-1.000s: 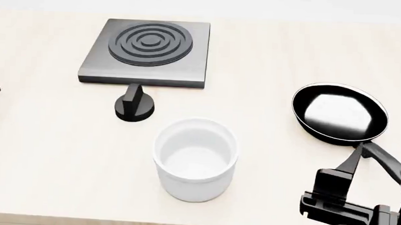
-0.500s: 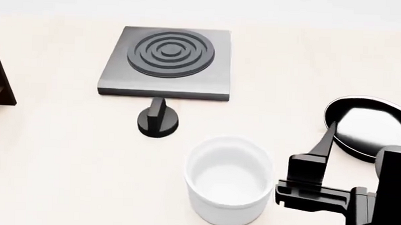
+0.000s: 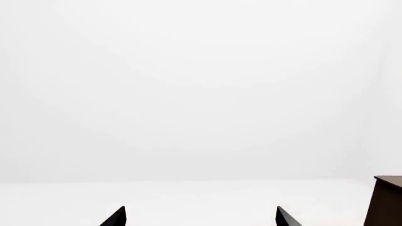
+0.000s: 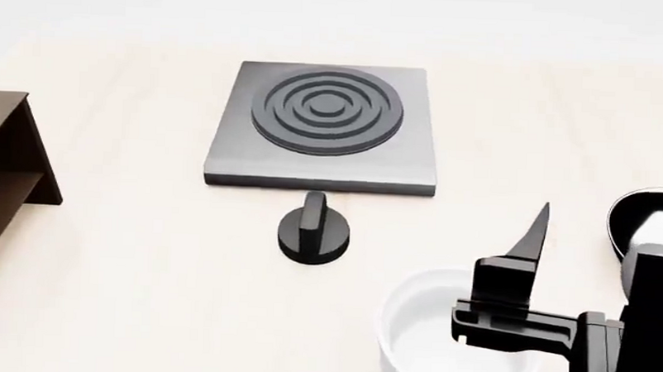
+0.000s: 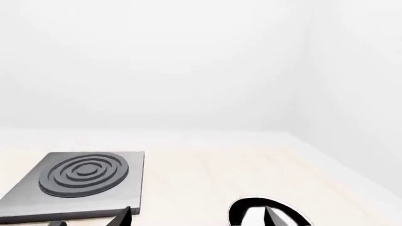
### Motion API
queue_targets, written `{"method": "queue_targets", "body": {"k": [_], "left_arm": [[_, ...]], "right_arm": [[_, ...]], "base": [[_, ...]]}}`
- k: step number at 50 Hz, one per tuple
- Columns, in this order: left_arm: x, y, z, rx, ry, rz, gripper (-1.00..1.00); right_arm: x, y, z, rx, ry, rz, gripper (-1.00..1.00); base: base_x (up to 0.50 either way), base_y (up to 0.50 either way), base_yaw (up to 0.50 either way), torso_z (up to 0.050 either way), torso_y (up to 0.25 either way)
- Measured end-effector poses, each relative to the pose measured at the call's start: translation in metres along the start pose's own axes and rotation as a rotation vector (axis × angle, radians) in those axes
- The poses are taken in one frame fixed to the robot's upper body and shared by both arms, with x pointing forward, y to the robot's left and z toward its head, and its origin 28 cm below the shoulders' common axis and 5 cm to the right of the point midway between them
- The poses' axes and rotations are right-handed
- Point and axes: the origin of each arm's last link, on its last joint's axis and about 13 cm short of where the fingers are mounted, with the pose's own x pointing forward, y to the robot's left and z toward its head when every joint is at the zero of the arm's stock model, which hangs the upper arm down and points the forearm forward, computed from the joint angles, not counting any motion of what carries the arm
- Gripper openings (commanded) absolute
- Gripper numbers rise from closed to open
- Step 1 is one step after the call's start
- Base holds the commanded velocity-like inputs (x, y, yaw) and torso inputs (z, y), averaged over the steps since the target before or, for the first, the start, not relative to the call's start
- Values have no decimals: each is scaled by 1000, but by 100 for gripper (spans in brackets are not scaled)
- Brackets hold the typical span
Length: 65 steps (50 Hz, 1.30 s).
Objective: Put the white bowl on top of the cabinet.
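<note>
Barely started — the white bowl (image 4: 458, 343) sits on the counter (image 4: 139, 312) just beside the right gripper (image 4: 516, 283), ungrasped. Gripper looks spread open; the cabinet (image 4: 7, 170) is well off to its left.

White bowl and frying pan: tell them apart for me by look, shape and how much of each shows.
The white bowl is glossy white; the frying pan is black with a pale glare inside. The bowl is deep and straight-walled; the pan looks shallow. The bowl sits at the near table edge, partly behind the right gripper; the pan is cut off by the head view's right edge. Both are round, open-topped and rest on the light table.
</note>
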Motion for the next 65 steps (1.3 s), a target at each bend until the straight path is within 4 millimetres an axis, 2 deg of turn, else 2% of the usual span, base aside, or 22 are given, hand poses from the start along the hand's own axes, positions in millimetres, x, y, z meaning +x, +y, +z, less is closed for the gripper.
{"method": "queue_targets", "body": {"k": [6, 35, 56, 65], "left_arm": [[-1, 0, 0, -1, 3, -1, 100], [0, -1, -1, -1, 5, -4, 100], [-1, -1, -2, -2, 9, -7, 100], [-1, -1, -2, -2, 10, -7, 100]], "right_arm": [[-1, -2, 0, -5, -27, -10, 100], [-4, -3, -4, 17, -53, 2, 100], [-2, -2, -4, 51, -41, -5, 100], [-2, -2, -5, 25, -49, -16, 100]], "base": [[3, 127, 0, 0, 0], [91, 499, 0, 0, 0], [4, 8, 0, 0, 0], [0, 462, 0, 0, 0]]}}
